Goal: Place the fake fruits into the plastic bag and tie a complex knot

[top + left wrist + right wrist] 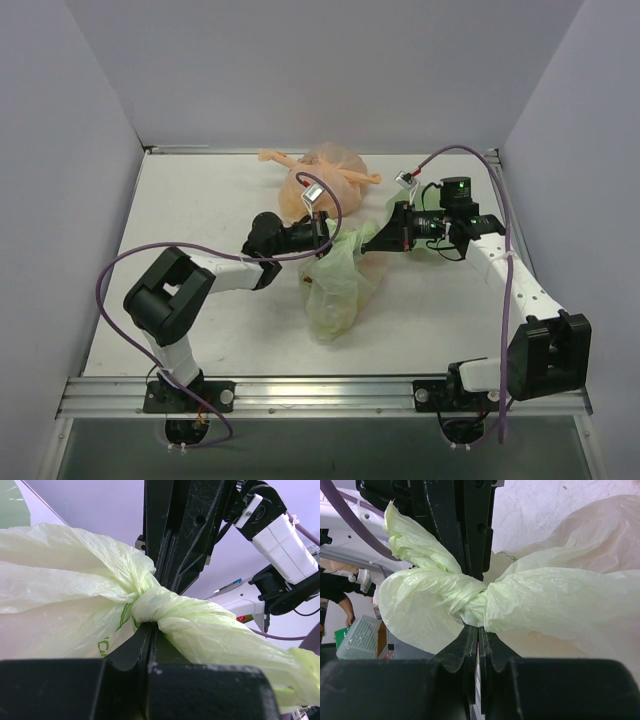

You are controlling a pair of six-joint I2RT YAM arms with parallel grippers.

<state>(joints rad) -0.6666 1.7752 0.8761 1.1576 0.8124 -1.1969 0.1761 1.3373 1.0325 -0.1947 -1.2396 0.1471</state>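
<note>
The pale green plastic bag [338, 285] lies crumpled at the table's middle, its top drawn up between the two arms. Its handles are twisted into a knot [150, 602], also seen in the right wrist view as a tight knot [472, 600]. My left gripper [325, 240] [150, 630] is shut on the bag's plastic just under the knot. From the opposite side my right gripper [373, 243] [479, 627] is shut on the bag at the same knot. The two grippers nearly touch. The fake fruits are hidden.
A peach-orange knotted bag [325, 178] lies just behind the grippers, toward the back wall. White walls enclose the table on three sides. A metal rail [320, 392] runs along the near edge by the arm bases.
</note>
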